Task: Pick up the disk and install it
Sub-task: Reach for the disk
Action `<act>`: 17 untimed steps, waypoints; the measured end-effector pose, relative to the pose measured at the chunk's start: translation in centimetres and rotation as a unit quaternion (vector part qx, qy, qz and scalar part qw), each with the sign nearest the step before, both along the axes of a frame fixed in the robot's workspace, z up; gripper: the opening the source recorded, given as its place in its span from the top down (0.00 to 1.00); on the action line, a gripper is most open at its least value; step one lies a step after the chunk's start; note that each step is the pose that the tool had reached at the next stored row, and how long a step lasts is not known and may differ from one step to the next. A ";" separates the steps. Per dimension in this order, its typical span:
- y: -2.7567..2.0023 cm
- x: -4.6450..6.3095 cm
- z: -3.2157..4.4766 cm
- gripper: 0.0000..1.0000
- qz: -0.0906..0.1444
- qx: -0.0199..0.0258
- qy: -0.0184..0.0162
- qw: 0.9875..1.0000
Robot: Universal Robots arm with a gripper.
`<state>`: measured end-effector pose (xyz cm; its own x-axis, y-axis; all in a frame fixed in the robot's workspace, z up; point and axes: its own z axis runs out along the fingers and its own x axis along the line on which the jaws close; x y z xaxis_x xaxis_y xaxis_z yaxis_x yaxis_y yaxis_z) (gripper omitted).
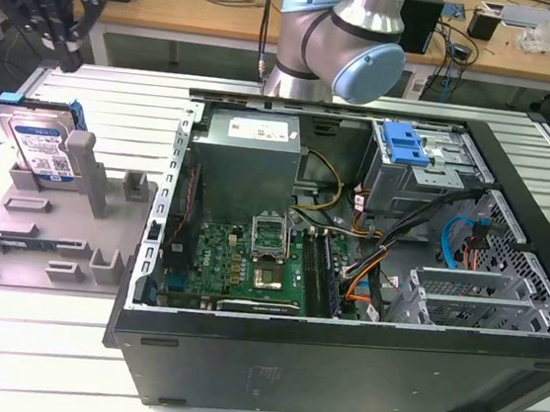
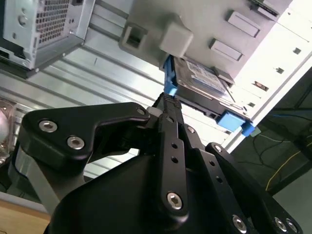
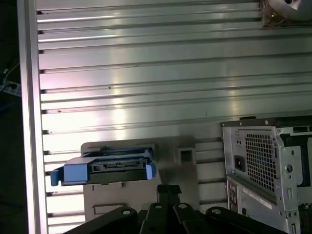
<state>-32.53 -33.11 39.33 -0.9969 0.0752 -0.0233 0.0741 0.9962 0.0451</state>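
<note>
So the disk (image 1: 39,139) sits propped on edge in the grey holder (image 1: 12,246), label facing out, and nothing has gripped it yet. The gripper (image 1: 71,61) hangs just above the holder with its fingers (image 3: 162,190) pinched together on nothing (the tips look closed in the first wrist view). My take: it's the approach, so line up over the blue bracket's top edge, spread wide enough to clear it, and drop straight so the disk doesn't tip off the holder.
</note>
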 end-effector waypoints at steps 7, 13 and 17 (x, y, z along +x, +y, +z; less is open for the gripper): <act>0.80 -3.5 0.00 0.89 0.000 0.000 0.000 1.000; 1.56 -6.5 0.00 0.89 0.000 0.000 0.000 1.000; 1.57 -6.5 0.00 0.89 0.001 0.000 0.000 1.000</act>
